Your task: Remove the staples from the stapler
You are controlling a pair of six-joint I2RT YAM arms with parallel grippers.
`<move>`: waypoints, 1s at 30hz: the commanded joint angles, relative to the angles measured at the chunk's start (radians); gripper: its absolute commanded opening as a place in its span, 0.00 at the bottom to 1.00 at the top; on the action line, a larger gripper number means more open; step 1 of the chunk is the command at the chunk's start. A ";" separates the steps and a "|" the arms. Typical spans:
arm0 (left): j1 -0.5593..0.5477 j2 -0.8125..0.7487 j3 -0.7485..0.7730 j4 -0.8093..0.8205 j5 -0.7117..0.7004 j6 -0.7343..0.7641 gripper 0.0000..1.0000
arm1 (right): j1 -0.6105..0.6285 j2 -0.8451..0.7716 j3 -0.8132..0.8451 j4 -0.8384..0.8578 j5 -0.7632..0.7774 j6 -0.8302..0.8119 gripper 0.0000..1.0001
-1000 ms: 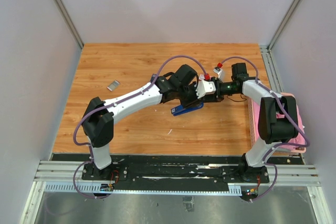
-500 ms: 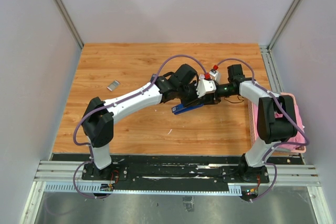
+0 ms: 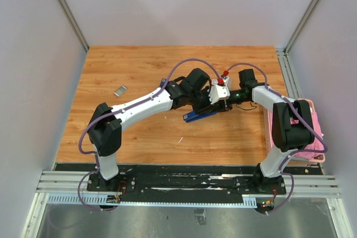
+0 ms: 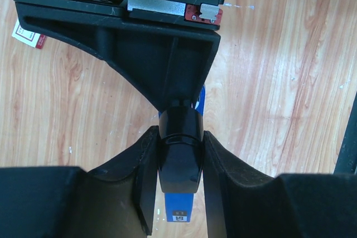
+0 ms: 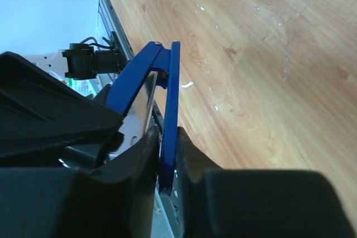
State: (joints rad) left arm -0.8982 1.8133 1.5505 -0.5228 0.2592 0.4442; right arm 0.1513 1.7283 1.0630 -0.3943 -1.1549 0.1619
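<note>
Two grippers meet at the stapler [image 3: 199,115], whose long axis runs left-right. The left gripper [image 4: 179,154] clamps its black-and-blue body. The right gripper [image 5: 167,137], at its right end, pinches narrow on one blue leaf, spread from the other. The staples cannot be made out; they are judged to sit in the silvery channel [image 5: 146,101] between the leaves, nearer the right arm. A box [image 4: 25,34] lies beyond the stapler and a grey item [image 3: 120,90] well left of it; neither obstructs.

A robotics lab's test cell. The left arm [image 3: 139,106] and right arm [image 3: 287,121] stand bolted to aluminium rails [image 3: 184,185], facing a wood-grain tabletop [image 3: 139,65] walled by plain grey panels [image 3: 184,4].
</note>
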 commanded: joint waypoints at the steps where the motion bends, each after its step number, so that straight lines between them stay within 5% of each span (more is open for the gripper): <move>1: -0.002 0.011 0.049 0.042 0.040 -0.003 0.00 | 0.019 0.014 0.018 -0.015 -0.017 -0.008 0.07; 3: -0.002 0.011 0.048 0.045 0.035 -0.009 0.00 | 0.018 0.018 0.018 -0.016 -0.013 -0.008 0.00; 11: 0.017 -0.034 0.005 0.098 0.037 -0.045 0.00 | -0.023 0.069 0.024 -0.029 0.015 -0.022 0.00; 23: 0.116 -0.082 -0.101 0.227 0.242 -0.142 0.00 | -0.048 0.072 0.027 -0.032 0.064 -0.036 0.00; 30: 0.114 -0.026 -0.077 0.228 0.272 -0.184 0.00 | -0.018 0.048 0.046 -0.045 0.097 -0.034 0.13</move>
State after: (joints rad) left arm -0.7944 1.7836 1.4414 -0.3912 0.4728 0.3443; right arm 0.1131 1.8004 1.0805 -0.4458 -1.1175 0.1780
